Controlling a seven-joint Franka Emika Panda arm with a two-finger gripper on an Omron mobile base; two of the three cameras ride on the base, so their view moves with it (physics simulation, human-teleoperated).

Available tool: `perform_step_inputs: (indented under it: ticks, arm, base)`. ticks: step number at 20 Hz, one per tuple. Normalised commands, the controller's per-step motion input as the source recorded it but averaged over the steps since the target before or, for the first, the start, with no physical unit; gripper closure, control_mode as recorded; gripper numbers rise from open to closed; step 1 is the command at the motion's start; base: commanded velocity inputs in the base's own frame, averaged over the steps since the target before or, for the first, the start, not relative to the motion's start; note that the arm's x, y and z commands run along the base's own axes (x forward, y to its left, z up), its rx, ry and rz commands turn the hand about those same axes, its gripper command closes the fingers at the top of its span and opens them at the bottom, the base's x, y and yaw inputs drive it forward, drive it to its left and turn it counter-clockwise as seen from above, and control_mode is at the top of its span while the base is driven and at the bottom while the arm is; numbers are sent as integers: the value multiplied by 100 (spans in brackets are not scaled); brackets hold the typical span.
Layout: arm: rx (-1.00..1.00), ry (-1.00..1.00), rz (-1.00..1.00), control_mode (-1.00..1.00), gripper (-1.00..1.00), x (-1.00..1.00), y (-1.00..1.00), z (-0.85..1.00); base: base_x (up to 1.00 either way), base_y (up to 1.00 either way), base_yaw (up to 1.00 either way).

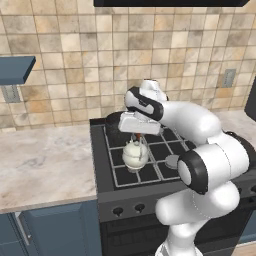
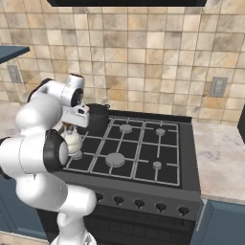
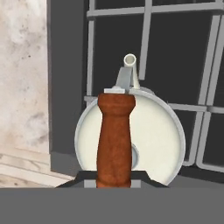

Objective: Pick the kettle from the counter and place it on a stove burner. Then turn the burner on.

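Over the front left corner of the black gas stove, the tool is closed tight on the arched orange-red handle of the small round cream-white kettle. In the hand view the kettle hangs above thin grey grate bars, its short spout pointing away. Whether its bottom touches the grate, I cannot tell. A big dark grey pot sits just behind it. Round grey metal burner caps lie under the bars. To the left is the beige marbled stone counter on dark blue cabinets. Tan square tiles cover the wall.
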Motion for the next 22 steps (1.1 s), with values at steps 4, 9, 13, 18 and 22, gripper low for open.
perform_step_inputs:
  ticks: [4, 9, 13, 18, 22]
  arm:
    - [0, 1, 0, -100, 100, 33, -1, -17]
    - [-2, 3, 0, -100, 100, 34, 0, -26]
    - [0, 1, 0, -100, 100, 25, -4, -27]
    - [0, 0, 0, -100, 100, 17, -5, -15]
    - [0, 0, 0, -100, 100, 1, -20, -3]
  base:
    - [0, 0, 0]
    - [0, 0, 0]
    - [0, 0, 0]
    - [0, 0, 0]
    - [0, 0, 0]
